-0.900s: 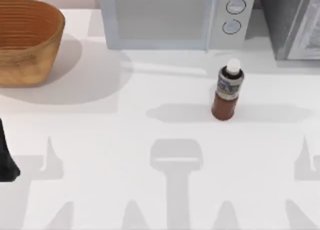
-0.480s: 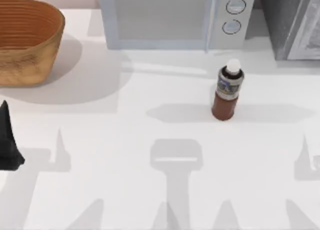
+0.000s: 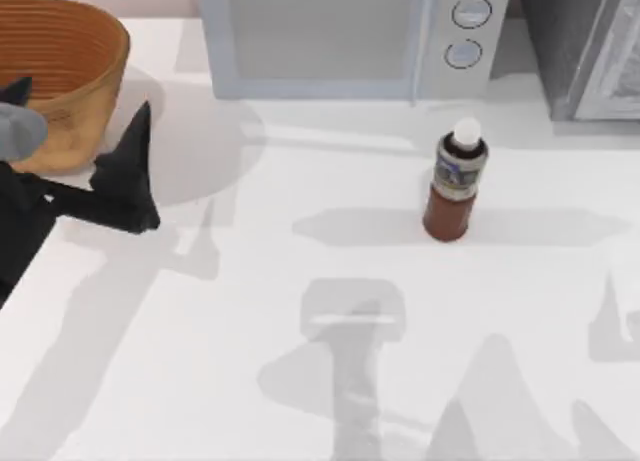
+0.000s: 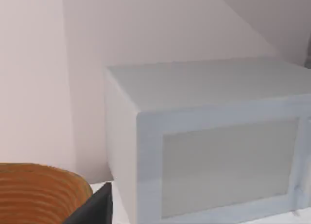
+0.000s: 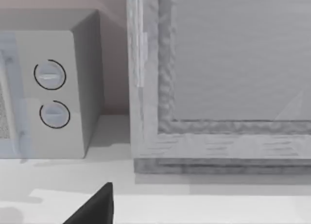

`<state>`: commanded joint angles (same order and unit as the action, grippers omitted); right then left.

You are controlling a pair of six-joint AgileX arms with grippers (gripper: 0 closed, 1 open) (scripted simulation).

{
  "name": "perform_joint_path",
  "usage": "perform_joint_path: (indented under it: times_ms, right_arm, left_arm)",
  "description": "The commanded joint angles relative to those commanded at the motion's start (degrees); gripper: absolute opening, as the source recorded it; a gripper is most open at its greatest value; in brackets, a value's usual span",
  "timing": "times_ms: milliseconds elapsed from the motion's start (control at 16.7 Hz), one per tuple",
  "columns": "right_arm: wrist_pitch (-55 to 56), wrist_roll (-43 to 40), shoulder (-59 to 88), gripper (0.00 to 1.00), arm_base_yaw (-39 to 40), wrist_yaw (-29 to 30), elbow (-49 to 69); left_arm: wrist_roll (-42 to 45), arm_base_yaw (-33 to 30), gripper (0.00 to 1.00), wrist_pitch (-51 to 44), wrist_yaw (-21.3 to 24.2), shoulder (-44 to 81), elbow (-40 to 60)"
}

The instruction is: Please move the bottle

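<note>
Left gripper (image 3: 75, 151) hovers in front of the basket (image 3: 70, 51) with fingers spread wide and empty, bottle (image 3: 456, 181) upright well right before the microwave (image 3: 340, 36), so I'd sweep across low and square onto its body.

A microwave (image 5: 53, 88) stands on the white worktop (image 5: 204, 207), showing two round knobs (image 5: 50, 75) one above the other. Just beside it is a big grey cabinet (image 5: 228, 78). A dark finger tip (image 5: 95, 208) pokes into view.
</note>
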<state>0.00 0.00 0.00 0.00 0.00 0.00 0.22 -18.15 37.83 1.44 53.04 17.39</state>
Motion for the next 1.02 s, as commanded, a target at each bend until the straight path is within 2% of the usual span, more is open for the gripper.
perform_joint_path:
  times_ms: [300, 540, 780, 1020]
  right_arm:
    - [0.0, 0.0, 0.0, 1.0, 0.0, 0.0, 0.0]
    - [0.0, 0.0, 0.0, 1.0, 0.0, 0.0, 0.0]
    - [0.0, 0.0, 0.0, 1.0, 0.0, 0.0, 0.0]
    - [0.0, 0.0, 0.0, 1.0, 0.0, 0.0, 0.0]
  left_arm:
    - [0.34, -10.27, 1.0, 20.56, 0.95, 33.99, 9.16]
    - [0.43, -17.51, 1.0, 35.05, 1.71, 55.7, 15.72]
    - [0.47, -22.82, 1.0, 46.14, 2.24, 70.78, 20.95]
    - [0.49, -25.46, 1.0, 51.97, 2.47, 78.26, 23.83]
